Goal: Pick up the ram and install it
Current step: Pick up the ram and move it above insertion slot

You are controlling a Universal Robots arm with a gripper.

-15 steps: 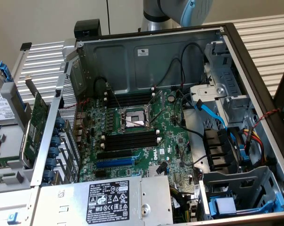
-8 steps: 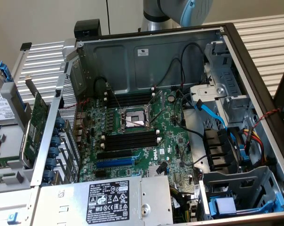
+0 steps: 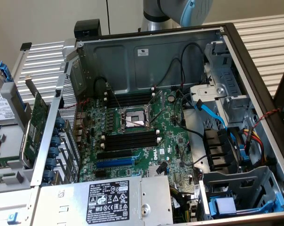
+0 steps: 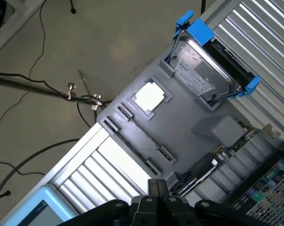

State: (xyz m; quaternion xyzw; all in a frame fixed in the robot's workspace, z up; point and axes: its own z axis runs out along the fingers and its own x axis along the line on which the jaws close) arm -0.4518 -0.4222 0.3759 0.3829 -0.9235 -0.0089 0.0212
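Exterior view: open computer case lies on its side. The motherboard faces up, with the processor socket at frame centre. 2 banks of black memory slots with white end clips sit by the socket, 1 above it and 1 below it. The power supply sits along the lower edge. The robot arm is at the top edge, behind the case's rear wall.

Wrist view: camera looks down on a grey parts tray. The gripper hangs over the tray's near end, fingers pressed together with nothing between them. On the tray:
- hard drive in a blue bracket, at the far end
- processor chip in a square recess, beside the drive
- long narrow holder with end clips, between chip and gripper
- green expansion card, on edge

The ram appears to be the slim dark stick in the long narrow holder between the chip and the gripper, close to the fingertips but not touching. It is seen edge-on, so its label and chips cannot be made out. Loose cables trail on the floor beyond the tray.
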